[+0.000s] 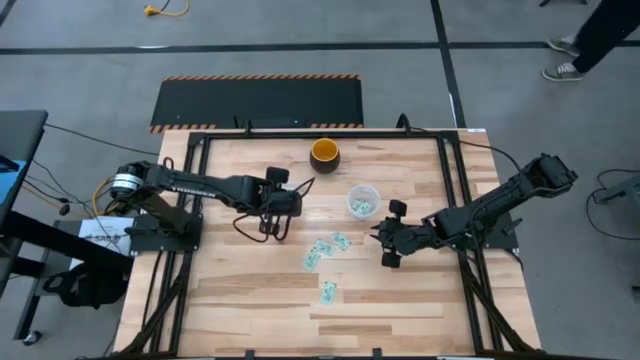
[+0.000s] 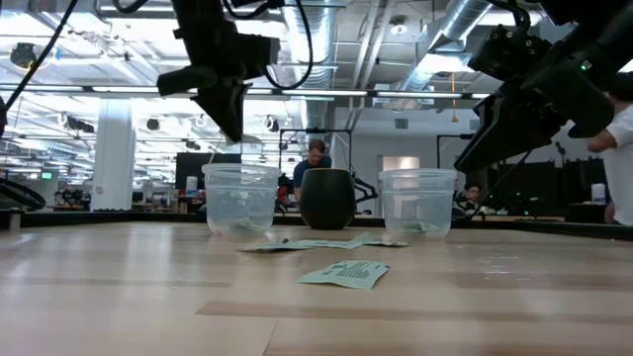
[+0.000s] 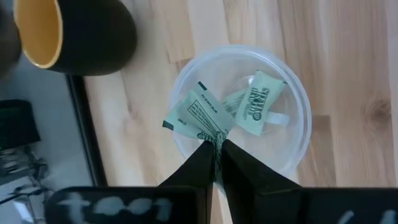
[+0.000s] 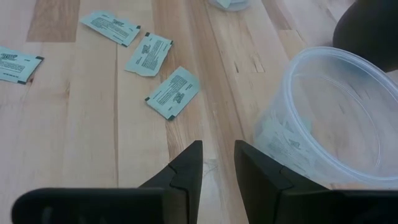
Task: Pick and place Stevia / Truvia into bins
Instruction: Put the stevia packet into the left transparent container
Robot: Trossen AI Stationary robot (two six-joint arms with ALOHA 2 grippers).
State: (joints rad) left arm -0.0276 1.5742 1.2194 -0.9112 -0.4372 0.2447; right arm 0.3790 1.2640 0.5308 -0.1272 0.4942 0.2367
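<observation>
My left gripper (image 3: 216,148) is shut on a green-and-white sachet (image 3: 196,112) above a clear cup (image 3: 292,149) that holds two more sachets (image 3: 258,102). In the low view this gripper (image 2: 231,127) hangs over the left cup (image 2: 240,198). My right gripper (image 4: 217,149) is open and empty, low over the table beside the other clear cup (image 4: 329,118), which shows in the high view (image 1: 362,202) with sachets inside. Several sachets (image 1: 320,250) lie flat on the wood between the arms, one (image 1: 329,291) nearer the front edge. My left gripper pinches the sachet by one end (image 3: 216,135) between its two fingers. The fingers come from above, pointing down. The sachet is lifted clear, tilted, over the cup's open mouth.
A dark bowl with an orange inside (image 1: 325,153) stands near the table's far edge, between and behind the two cups (image 2: 326,198). Loose sachets (image 4: 174,94) lie just ahead of my right gripper. A person's legs (image 1: 590,40) show beyond the table's far right corner.
</observation>
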